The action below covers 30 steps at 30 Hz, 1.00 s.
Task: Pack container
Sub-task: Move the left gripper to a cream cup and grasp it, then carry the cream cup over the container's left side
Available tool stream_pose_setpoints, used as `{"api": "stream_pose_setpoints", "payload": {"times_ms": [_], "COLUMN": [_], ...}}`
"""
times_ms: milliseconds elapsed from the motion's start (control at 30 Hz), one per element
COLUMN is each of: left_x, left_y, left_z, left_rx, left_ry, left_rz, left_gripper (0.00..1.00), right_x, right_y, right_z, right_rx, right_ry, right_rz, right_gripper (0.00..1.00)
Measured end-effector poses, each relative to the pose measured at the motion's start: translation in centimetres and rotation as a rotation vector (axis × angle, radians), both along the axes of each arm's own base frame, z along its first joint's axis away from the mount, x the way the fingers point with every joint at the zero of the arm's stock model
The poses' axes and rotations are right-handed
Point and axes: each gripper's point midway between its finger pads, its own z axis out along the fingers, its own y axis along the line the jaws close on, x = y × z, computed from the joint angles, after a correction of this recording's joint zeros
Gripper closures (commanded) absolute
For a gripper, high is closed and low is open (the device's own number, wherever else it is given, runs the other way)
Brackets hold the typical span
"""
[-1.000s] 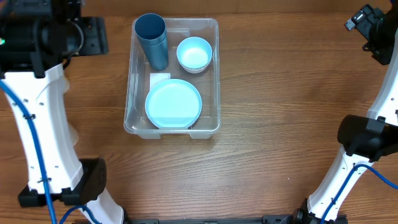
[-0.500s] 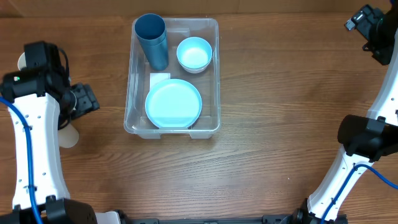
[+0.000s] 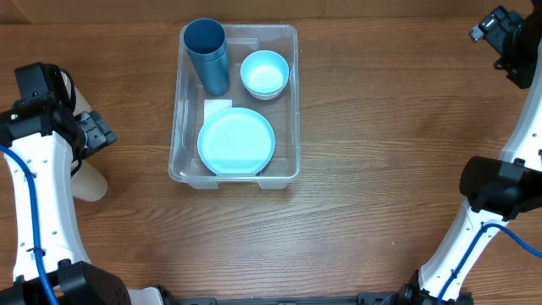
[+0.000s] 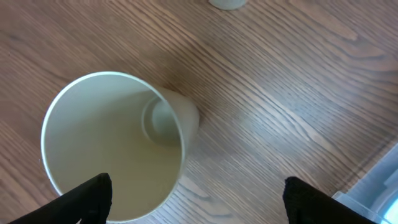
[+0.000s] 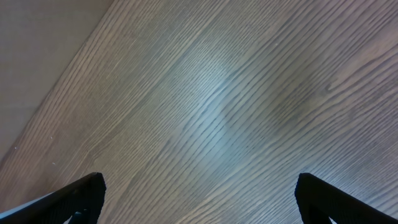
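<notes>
The clear container (image 3: 292, 51) stands left of the table's middle, its corner showing in the left wrist view (image 4: 380, 186). In it lie a dark blue cup (image 3: 208, 56), a light blue bowl (image 3: 264, 73) and a light blue plate (image 3: 236, 141), with a white label (image 3: 217, 107) on its base. A cream cup (image 3: 90, 183) lies on its side left of the container, mouth towards the left wrist camera (image 4: 115, 146). My left gripper (image 3: 93, 134) (image 4: 199, 202) is open just above it, one finger over the cup's rim. My right gripper (image 3: 501, 34) (image 5: 199, 199) is open and empty.
A second cream object (image 4: 227, 3) lies on the table beyond the cup, partly hidden behind my left arm in the overhead view (image 3: 73, 91). The right wrist view shows mostly bare wooden table (image 5: 205, 99). Both arm bases stand at the front corners.
My left arm has swung from the far left corner forward and down over the cream cup. The right arm and the container's contents have not moved.
</notes>
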Motion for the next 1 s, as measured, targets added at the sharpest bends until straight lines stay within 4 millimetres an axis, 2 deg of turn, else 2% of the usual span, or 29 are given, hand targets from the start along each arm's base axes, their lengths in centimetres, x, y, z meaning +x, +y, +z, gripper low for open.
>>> {"api": "stream_pose_setpoints", "payload": {"times_ms": [100, 167, 200, 233, 300, 333, 500, 567, 667, 700, 733, 867, 1000], "left_x": [0.0, 0.2, 0.3, 0.4, 0.5, 0.5, 1.2, 1.5, 3.3, 5.2, 5.7, 6.5, 4.9], "left_y": [0.1, 0.2, 0.2, 0.2, 0.2, 0.2, -0.1, -1.2, -3.8, -5.2, -5.7, -9.5, -13.3], "left_z": [-0.8, -2.4, -3.4, -4.5, -5.2, -5.2, -5.2, -5.0, -2.1, 1.4, 2.6, 8.7, 15.9], "left_rx": [-0.004, -0.020, -0.029, -0.039, -0.048, -0.049, -0.069, -0.134, -0.252, -0.263, -0.262, -0.183, -0.033], "left_ry": [0.030, 0.077, 0.106, 0.138, 0.158, 0.159, 0.128, 0.110, 0.034, -0.056, -0.086, -0.180, -0.362], "left_rz": [0.000, -0.002, -0.004, -0.009, -0.010, -0.013, -0.022, -0.044, -0.146, -0.231, -0.264, -0.417, -0.531], "left_gripper": [0.30, 0.39, 0.48, 0.62, 0.91, 0.96, 0.96, 0.96, 0.96, 0.96, 0.96, 0.96, 0.96], "right_x": [0.0, 0.0, 0.0, 0.0, 0.0, 0.0, 0.0, 0.0, 0.0, 0.0, 0.0, 0.0, 0.0], "right_y": [0.0, 0.0, 0.0, 0.0, 0.0, 0.0, 0.0, 0.0, 0.0, 0.0, 0.0, 0.0, 0.0], "right_z": [0.0, 0.0, 0.0, 0.0, 0.0, 0.0, 0.0, 0.0, 0.0, 0.0, 0.0, 0.0, 0.0], "right_rx": [-0.001, 0.000, -0.001, 0.000, 0.000, 0.000, 0.000, 0.000, 0.000, 0.000, -0.001, 0.000, 0.000], "right_ry": [0.000, 0.001, 0.001, 0.000, 0.000, 0.000, 0.000, 0.001, 0.001, 0.000, 0.000, 0.000, 0.000], "right_rz": [0.001, 0.000, 0.000, 0.000, 0.000, 0.000, 0.000, 0.000, 0.001, 0.000, 0.000, 0.000, 0.001], "right_gripper": [0.00, 0.00, 0.00, 0.00, 0.00, 0.00, 0.00, 0.00, 0.00, 0.00, 0.00, 0.00, 0.00]}}
